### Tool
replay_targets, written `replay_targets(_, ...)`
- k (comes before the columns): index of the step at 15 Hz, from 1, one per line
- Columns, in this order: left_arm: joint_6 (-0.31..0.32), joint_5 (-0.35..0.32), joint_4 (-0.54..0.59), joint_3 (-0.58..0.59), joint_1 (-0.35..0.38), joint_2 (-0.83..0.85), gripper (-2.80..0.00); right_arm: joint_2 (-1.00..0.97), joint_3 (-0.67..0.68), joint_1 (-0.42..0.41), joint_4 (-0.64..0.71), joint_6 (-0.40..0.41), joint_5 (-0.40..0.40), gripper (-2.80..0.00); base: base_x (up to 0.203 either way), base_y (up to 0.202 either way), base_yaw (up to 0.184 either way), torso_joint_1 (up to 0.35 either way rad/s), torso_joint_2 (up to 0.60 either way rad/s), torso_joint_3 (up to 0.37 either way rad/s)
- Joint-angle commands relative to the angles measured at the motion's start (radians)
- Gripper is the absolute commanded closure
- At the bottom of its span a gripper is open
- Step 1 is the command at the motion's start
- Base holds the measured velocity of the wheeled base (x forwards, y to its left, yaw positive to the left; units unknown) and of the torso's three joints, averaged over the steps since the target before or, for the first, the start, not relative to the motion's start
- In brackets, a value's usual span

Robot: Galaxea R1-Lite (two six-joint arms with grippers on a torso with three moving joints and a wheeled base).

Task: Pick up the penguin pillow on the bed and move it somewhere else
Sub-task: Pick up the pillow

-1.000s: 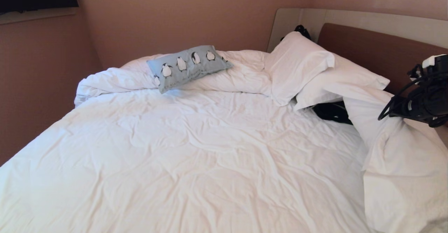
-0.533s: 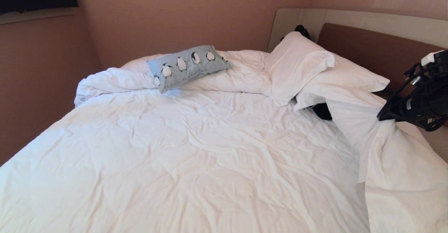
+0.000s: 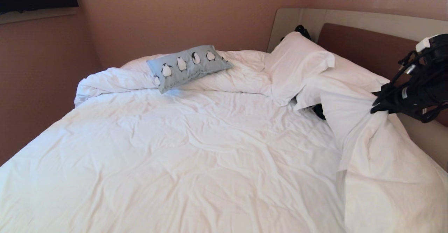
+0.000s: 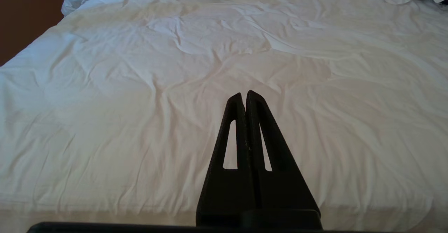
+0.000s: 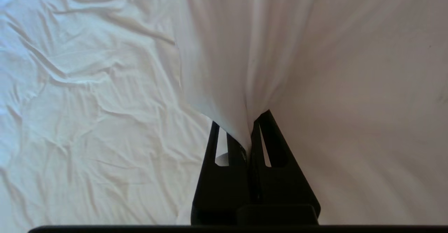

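The light-blue penguin pillow [image 3: 187, 66] lies at the far side of the bed [image 3: 196, 156], resting on the bunched white duvet, with no gripper near it. At the bed's right edge my right gripper [image 3: 376, 107] is shut on a fold of white bedding [image 3: 367, 149], which hangs from it like a tent. In the right wrist view the white cloth [image 5: 245, 50] runs pinched between the jaws of the right gripper [image 5: 248, 135]. My left gripper [image 4: 244, 94] is shut and empty, hovering over the near part of the duvet [image 4: 140, 103]. It is outside the head view.
Two plain white pillows [image 3: 301, 64] lean against the brown headboard [image 3: 360, 47] at the far right. A dark object [image 3: 318, 112] peeks out beneath them. Another black item [image 3: 301, 29] sits behind the pillows. Walls [image 3: 42, 79] close in on the bed's left and far sides.
My right gripper has risen and moved left toward the bed's middle, pulling the white bedding with it. The cloth now covers more of the dark object. The penguin pillow has not moved.
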State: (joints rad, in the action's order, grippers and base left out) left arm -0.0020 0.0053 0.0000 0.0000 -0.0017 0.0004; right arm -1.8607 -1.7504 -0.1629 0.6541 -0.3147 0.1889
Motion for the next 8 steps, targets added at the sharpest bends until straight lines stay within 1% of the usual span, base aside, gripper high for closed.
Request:
replay_targets(1,-0.001,0.001,0.0,0.0,0.0,0.0,0.0,-0.029,-0.035,0.005,0.088,-0.098,0.0,0.0,0.0,0.0,0.0,0.0,0.0,0.0)
replay_targets(6,-0.001,0.001,0.0,0.001,0.0,0.0,0.0,-0.017,-0.037,0.016,0.088,-0.126,0.003,0.0,0.0,0.0,0.0,0.0,0.0,0.0)
replay_targets(8,0.0,0.001,0.0,0.001,0.0,0.0,0.0,-0.017,-0.052,0.02,0.09,-0.157,0.002,0.0,0.0,0.0,0.0,0.0,0.0,0.0)
